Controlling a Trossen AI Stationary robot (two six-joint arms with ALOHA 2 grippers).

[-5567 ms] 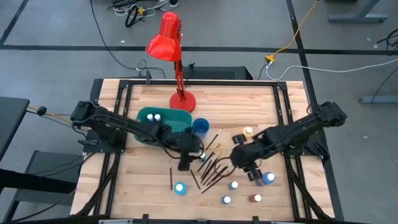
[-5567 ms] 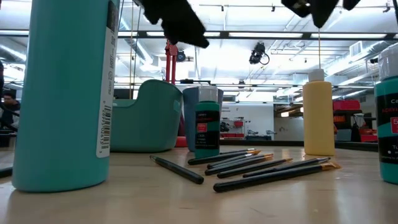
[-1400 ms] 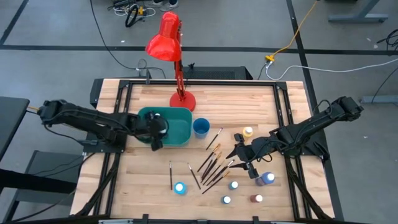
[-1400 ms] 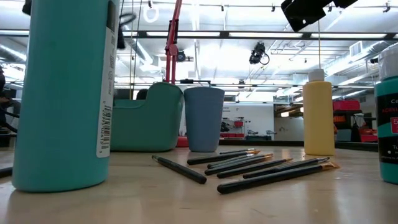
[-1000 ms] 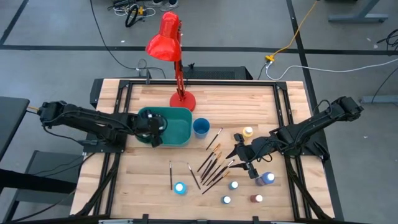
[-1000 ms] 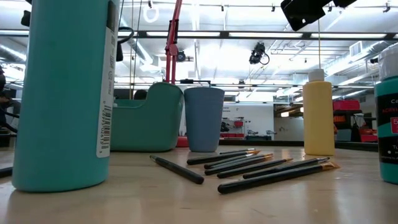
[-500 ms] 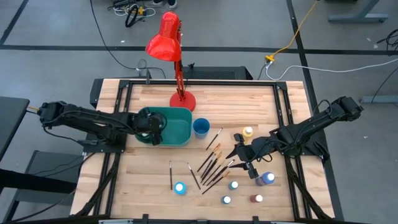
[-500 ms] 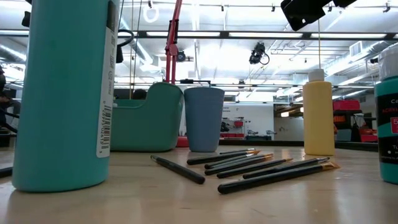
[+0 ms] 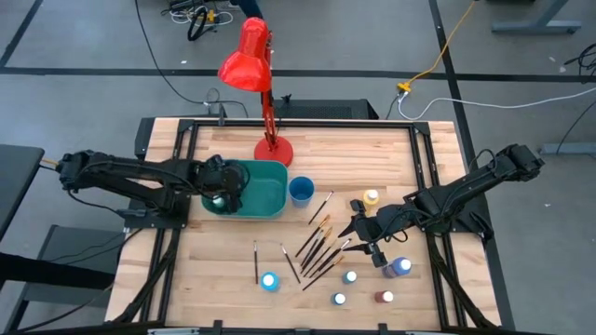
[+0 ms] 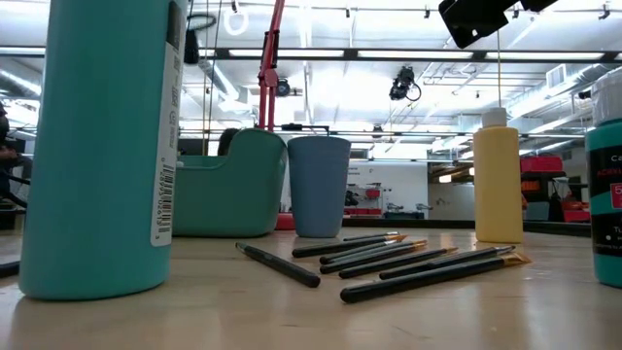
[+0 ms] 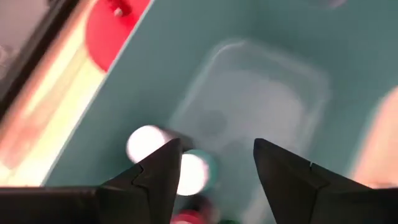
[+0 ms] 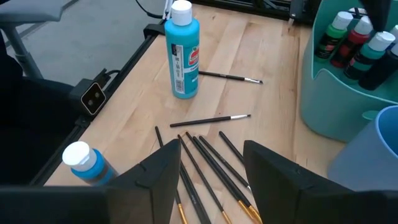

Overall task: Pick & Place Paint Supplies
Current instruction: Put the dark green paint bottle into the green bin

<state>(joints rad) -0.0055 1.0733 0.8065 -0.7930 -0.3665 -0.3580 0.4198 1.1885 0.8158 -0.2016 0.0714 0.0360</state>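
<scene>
Left wrist view blurred: white caps (image 11: 193,173) in the teal bin (image 11: 261,74) at lower left, labels and colours unreadable, one red bottle (image 11: 189,218) cut by bottom edge. High view: left pincer (image 9: 222,191) covers the bin's left end, contents there hidden. Low view: big teal bottle (image 10: 102,146) at left cut by top edge, blocks the counter (image 10: 311,311) behind; another teal bottle (image 10: 607,204) cut by right edge. Right wrist view: blue cup (image 12: 373,149) cut off lower right.

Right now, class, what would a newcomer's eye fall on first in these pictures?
The red desk lamp at the table's far edge stands out. Below it the left hand hangs open over the teal bin, where bottles already stand. Dark brushes lie fanned mid-table, near the right hand.
</scene>
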